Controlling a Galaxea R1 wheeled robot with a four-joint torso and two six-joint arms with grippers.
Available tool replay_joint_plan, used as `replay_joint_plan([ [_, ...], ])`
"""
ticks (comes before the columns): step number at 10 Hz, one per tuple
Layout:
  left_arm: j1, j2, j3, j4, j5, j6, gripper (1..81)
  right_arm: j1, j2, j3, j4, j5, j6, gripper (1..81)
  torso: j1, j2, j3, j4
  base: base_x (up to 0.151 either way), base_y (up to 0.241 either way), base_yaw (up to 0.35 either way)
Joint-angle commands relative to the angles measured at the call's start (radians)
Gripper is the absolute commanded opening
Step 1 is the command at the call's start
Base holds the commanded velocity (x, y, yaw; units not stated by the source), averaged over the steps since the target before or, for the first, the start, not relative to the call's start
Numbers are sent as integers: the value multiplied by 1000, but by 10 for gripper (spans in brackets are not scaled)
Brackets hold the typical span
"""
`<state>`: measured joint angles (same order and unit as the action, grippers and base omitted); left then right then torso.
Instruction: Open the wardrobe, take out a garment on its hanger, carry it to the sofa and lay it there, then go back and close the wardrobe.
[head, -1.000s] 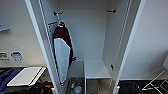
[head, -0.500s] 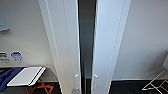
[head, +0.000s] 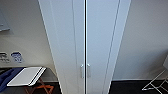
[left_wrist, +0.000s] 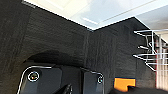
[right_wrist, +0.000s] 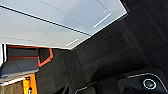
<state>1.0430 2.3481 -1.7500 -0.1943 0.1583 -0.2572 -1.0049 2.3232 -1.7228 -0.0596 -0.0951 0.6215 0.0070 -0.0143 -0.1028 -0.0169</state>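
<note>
**White wardrobe shut, straight ahead of you**

White panelled doors of the wardrobe (head: 85, 37) meet at a centre seam, with two small vertical handles (head: 85, 71) side by side at mid-height. Judge them rigid and light-swinging; take hold there. Both wrist cameras face dark carpet (left_wrist: 62, 37), suggesting lowered arms. Whether either claw is spread or pressed together, you cannot tell.

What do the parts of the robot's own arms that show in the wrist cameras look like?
In both wrist views the hardware is glossy black. The left wrist view shows a wide dark plate with rounded, pale-edged corners and small round ringed fittings. The right wrist view shows a similar black plate with one glowing ringed fitting at its corner. The fingers are too dark to make out.
</note>
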Motion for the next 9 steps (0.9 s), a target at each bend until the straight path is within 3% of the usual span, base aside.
replay_joint_plan([
  [1,84,76,-86,18,-85,118,811,-125,188,-224,-201,-18,-2,811,0,0,0,0,0,0,0],
  [5,205,272,-331,88,-91,121,811,-258,412,-553,-353,-17,-2,811,0,0,0,0,0,0,0],
  [9,305,454,-593,130,-134,121,811,-367,576,-780,-503,-9,-3,811,-1,0,0,0,0,0,0],
])
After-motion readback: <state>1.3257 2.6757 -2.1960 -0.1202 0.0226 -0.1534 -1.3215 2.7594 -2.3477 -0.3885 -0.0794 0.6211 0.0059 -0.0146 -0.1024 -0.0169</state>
